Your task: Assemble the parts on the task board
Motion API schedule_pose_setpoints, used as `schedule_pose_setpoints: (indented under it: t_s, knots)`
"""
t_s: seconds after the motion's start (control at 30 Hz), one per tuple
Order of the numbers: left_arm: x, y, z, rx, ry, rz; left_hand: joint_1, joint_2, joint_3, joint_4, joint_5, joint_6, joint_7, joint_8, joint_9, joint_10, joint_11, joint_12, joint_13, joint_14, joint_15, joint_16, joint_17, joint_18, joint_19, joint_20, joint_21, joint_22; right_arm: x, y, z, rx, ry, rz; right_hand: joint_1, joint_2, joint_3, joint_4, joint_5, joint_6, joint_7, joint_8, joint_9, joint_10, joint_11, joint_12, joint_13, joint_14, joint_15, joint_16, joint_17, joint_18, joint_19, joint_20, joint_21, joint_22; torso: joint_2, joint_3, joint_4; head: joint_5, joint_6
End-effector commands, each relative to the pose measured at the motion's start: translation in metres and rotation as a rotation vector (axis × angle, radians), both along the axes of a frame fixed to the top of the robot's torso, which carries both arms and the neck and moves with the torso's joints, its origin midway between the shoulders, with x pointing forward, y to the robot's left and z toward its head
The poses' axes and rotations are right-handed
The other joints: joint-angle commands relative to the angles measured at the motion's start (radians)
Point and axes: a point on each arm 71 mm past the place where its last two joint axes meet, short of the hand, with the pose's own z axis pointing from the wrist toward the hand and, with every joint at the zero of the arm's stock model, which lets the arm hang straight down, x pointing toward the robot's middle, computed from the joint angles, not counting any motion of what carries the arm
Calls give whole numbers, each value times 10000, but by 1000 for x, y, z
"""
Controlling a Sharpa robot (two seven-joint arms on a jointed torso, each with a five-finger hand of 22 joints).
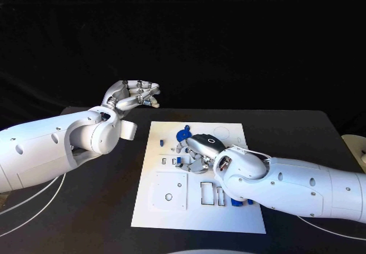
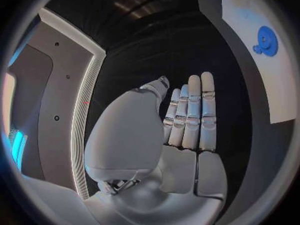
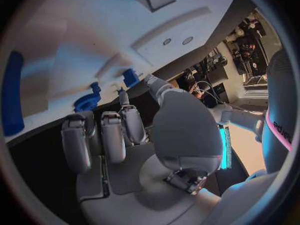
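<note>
The white task board (image 1: pixel 200 211) lies in the middle of the black table. A round blue part (image 1: pixel 184 135) sits near its far edge, and small blue parts (image 1: pixel 162 142) lie to its left. My right hand (image 1: pixel 200 152) hovers palm down over the board's middle, fingertips well clear of the surface, with nothing seen in it. The right wrist view shows its fingers (image 3: pixel 109 135) loosely bent, with the round blue part (image 3: pixel 87 102) and a blue block (image 3: pixel 130 77) beyond them. My left hand (image 1: pixel 137 94) is raised beyond the board's far left corner and holds nothing; its fingers (image 2: pixel 190 112) lie side by side.
More blue parts (image 1: pixel 238 202) peek out beneath my right forearm near several rectangular slots (image 1: pixel 207 192). A long blue piece (image 3: pixel 12 100) lies on the board. A square plate with a hole (image 1: pixel 167 197) sits at the board's near left. A pale object (image 1: pixel 355 144) is at the table's right edge.
</note>
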Motion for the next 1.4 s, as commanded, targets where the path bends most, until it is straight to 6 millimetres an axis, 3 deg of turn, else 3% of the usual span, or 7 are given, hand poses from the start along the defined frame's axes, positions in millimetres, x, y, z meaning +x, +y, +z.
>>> schedule_pose_setpoints:
  t_s: [0.03, 0.3, 0.37, 0.6, 0.83, 1.17, 1.4]
  knots:
    - [0, -3, -5, 724, 464, -630, -584, -43, -226, 241, -60, -32, -35, -22, 48, 391, -81, 222, 131, 145, -29, 193, 144, 40, -33, -4, 81, 3, -2, -4, 20, 1800, -656, 694, 212, 104, 8, -14, 143, 59, -6, 27, 9, -58, 7, -30, 766, 814, 63, -54, 1619, -143, 1066, 75, 47, 2628, -68, -11, -17, -4, 63]
    - [-1, -7, -27, 4083, 1966, -1971, -2133, 398, -886, 247, -41, 625, -427, 560, 460, 1716, -597, 1750, 1208, 1520, -554, 2441, 1564, 61, 1130, -486, 1301, 615, 16, -51, 52, 4105, 1739, 702, 721, 444, 462, -207, 609, 254, -25, 218, 57, -520, -32, -601, 291, 668, 18, -324, 1115, 28, 677, 34, -533, 2191, -277, -44, -84, 25, 127]
    - [-3, -9, -33, 5236, 2422, -2484, -2687, 707, -1023, 226, 4, 688, -617, 833, 704, 1752, -751, 2510, 1858, 2560, -745, 4773, 3864, 42, 1510, -696, 2110, 1130, 21, -67, 59, 4484, 2153, 379, 689, 445, 464, -194, 677, 307, -34, 276, 79, -504, -35, -588, 299, 675, 16, -320, 1136, 24, 686, 32, -522, 2201, -347, -55, -111, 42, 107]
    - [-6, -21, -47, 8612, 3342, -3296, -3497, 1052, -1773, 269, -68, 517, -914, 1974, 1973, 834, -1054, 6023, 5111, 4515, -1084, 9112, 9364, -841, 3369, -1011, 7189, 7726, 37, -132, 76, 5310, 2564, -1131, 630, 398, 437, -179, 799, 321, -44, 333, 102, -510, -44, -606, 277, 678, 8, -326, 1136, 26, 682, 26, -534, 2194, -525, -51, -165, 75, 49]
    - [-6, -46, -55, 11278, 3458, -3712, -3891, 1325, -2252, 309, -47, 370, -1061, 2587, 2820, 1187, -1180, 8993, 8217, 4683, -1137, 9490, 9925, -1044, 3740, -1105, 8099, 9117, 52, -179, 80, 5570, 2335, -2423, 583, 281, 390, -191, 907, 205, -35, 364, 121, -955, -41, -1156, -183, 529, 6, -599, 641, 202, 274, 20, -1167, 1732, -621, 11, -230, 124, -43]
    - [-5, -81, -60, 12951, 3058, -4058, -4133, 1557, -2660, 303, -54, 387, -1150, 2935, 3405, 1378, -1254, 9834, 9132, 4815, -1189, 9762, 10339, -1142, 3921, -1134, 8468, 9740, 63, -197, 82, 6426, 2011, -3218, 754, 177, 785, -243, 875, -817, 207, 462, 223, -4462, 204, -6118, -4433, -2053, 232, -5008, -4671, 1666, -3974, 208, -8533, -3436, -662, 73, -203, 175, -203]
    - [-4, -99, -64, 13442, 3070, -4512, -4225, 1661, -2718, 306, -54, 357, -1160, 2967, 3538, 1449, -1265, 10038, 9356, 4850, -1200, 9834, 10450, -1171, 3977, -1139, 8566, 9912, 68, -200, 82, 6654, 1860, -3489, 755, -74, 1207, -238, 963, -1091, 315, 811, 237, -4624, 351, -8053, -6731, -3129, 403, -8257, -6571, 1679, -4266, 395, -10626, -5170, -639, 55, -243, 249, -291]
